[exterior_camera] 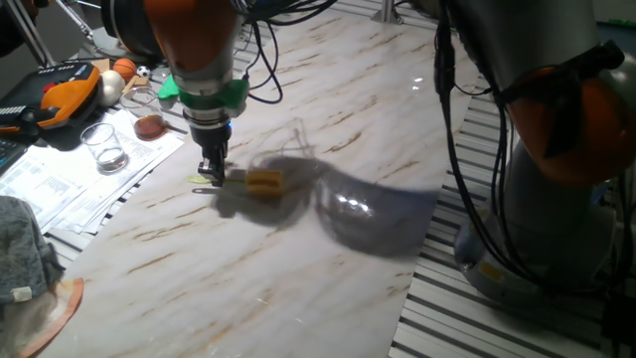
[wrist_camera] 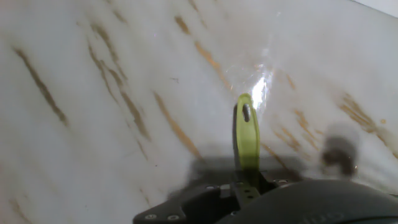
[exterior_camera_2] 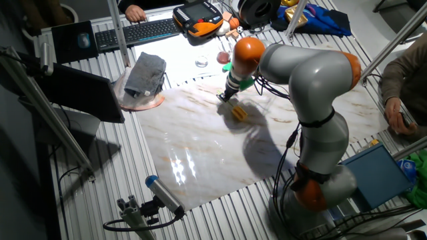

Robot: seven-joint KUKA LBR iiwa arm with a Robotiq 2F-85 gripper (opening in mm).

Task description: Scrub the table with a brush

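The brush (exterior_camera: pixel 260 182) lies low on the white marble table (exterior_camera: pixel 298 278), its yellow-orange head to the right of my gripper (exterior_camera: pixel 211 179). The gripper is shut on the thin yellow-green handle. From the other fixed view the brush head (exterior_camera_2: pixel 239 113) sits just below and right of the gripper (exterior_camera_2: pixel 225 97), near the far edge of the table (exterior_camera_2: pixel 200 167). In the hand view the handle (wrist_camera: pixel 246 132) sticks out from between the jaws over the table (wrist_camera: pixel 93 93); the head is hidden there.
Papers and a clear glass (exterior_camera: pixel 104 147) lie left of the table, with an orange-black handset (exterior_camera: pixel 62 91) behind. A grey cloth (exterior_camera_2: pixel 145 73) rests on a dish off the table's corner. A blue-tipped tool (exterior_camera_2: pixel 162 192) sits at the near edge.
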